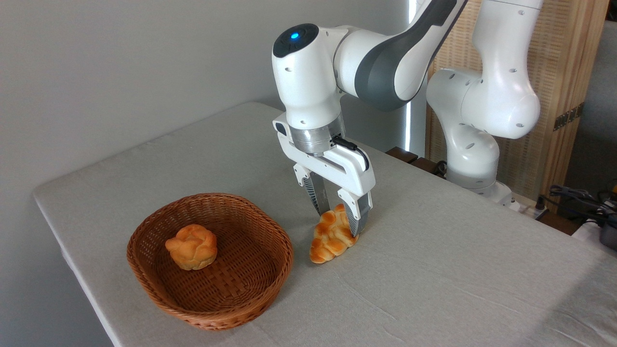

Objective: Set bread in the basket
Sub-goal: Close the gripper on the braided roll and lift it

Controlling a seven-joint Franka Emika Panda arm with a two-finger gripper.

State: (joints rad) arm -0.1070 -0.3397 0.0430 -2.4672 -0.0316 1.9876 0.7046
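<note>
Pale grey cloth covers the table (434,270) on which everything rests, with a plain wall behind. An elongated, braided, golden-orange loaf of bread (331,236) lies on the cloth just to the right of the basket, outside it. Its far end is straddled by the white two-finger gripper (337,212), whose jaws stand either side of the loaf; whether they already press it cannot be told. A round, shallow, brown wicker basket (270,231) holds a small round knotted bun (192,246). The grasping step is judged to be in hand. Next, a firm closing, a lift and a short carry leftward over the rim are called for.
</note>
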